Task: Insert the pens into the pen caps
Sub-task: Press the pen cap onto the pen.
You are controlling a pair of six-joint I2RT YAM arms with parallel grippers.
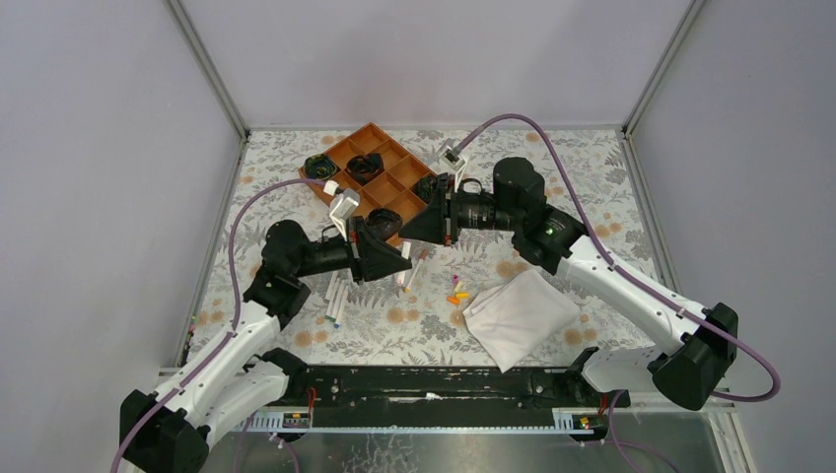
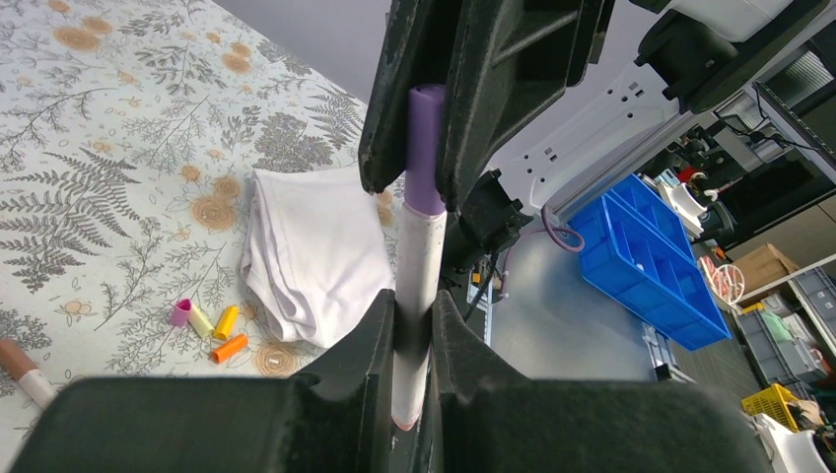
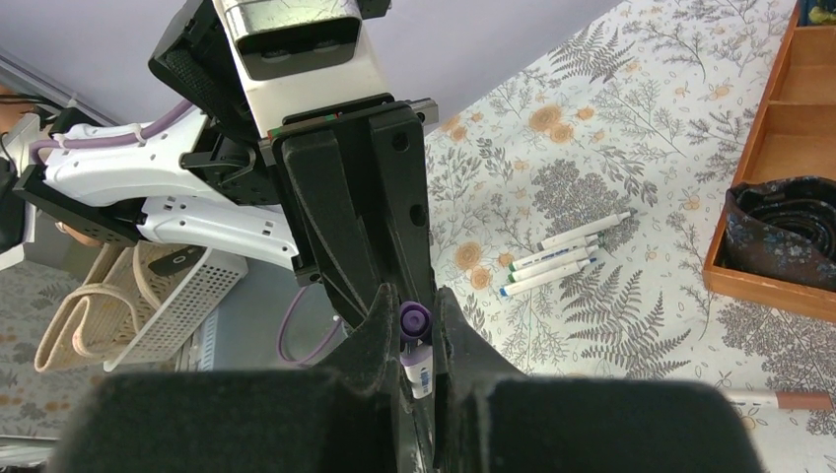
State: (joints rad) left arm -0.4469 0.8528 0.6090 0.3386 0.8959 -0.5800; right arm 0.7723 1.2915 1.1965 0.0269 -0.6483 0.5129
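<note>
My left gripper (image 2: 414,317) is shut on the white barrel of a pen (image 2: 419,261), held off the table. A purple pen cap (image 2: 426,148) sits on that pen's far end, and my right gripper (image 3: 416,325) is shut on the cap (image 3: 415,317). The two grippers meet tip to tip above the table's middle (image 1: 405,251). Several more pens (image 3: 562,258) lie side by side on the cloth-patterned table. Loose pen caps in pink (image 2: 180,313), yellow (image 2: 226,322) and orange (image 2: 229,348) lie together by the folded cloth.
A folded white cloth (image 1: 518,315) lies at the front right. A brown wooden compartment tray (image 1: 386,148) holding dark items stands at the back. A brown-capped pen (image 3: 774,399) lies near the tray. A blue bin (image 2: 651,256) stands off the table.
</note>
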